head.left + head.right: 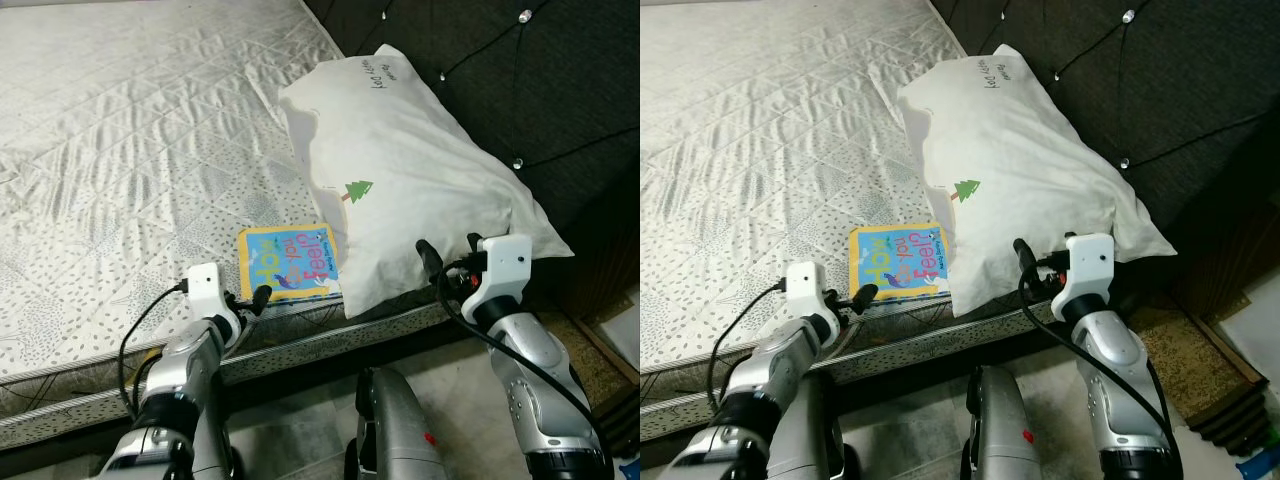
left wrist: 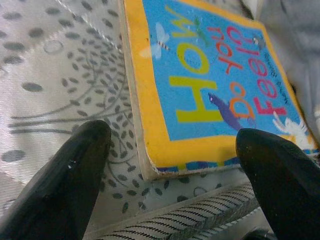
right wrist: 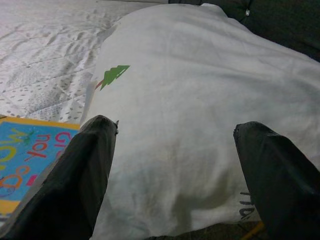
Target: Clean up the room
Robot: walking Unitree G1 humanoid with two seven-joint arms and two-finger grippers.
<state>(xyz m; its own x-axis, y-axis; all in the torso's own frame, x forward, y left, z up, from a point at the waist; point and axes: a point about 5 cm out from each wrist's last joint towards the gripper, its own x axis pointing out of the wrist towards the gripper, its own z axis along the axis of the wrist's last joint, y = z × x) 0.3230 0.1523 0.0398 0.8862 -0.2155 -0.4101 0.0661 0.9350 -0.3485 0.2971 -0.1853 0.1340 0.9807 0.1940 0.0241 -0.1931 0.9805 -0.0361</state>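
Here, the robot stands at the edge of a bed [image 1: 120,150] covered in a pale quilted mattress cover with a fine leaf print. A small board book [image 1: 288,262] with a yellow border and a blue cover reading "How Do You Feel?" lies flat on the mattress, right at the near edge. Just beside it, toward the robot's right, a large white pillow [image 1: 410,180] with a small green tree printed on it rests on the bed; its near corner overlaps the book's right side and hangs slightly past the mattress edge. Behind the pillow rises a dark padded headboard [image 1: 540,70] with small shiny buttons set along its seams.

The left gripper [image 2: 170,175] is held low at the bed's edge, directly in front of the book. Its two black fingers [image 2: 65,180] are spread wide apart, one on either side of the book's near corner, and hold nothing. The right gripper [image 3: 175,165] is raised at the near end of the pillow, its fingers [image 3: 75,175] likewise wide apart and empty, pointing along the pillow's length.

Below the bed, a tiled floor [image 1: 300,420] is visible between the robot's silver arms.
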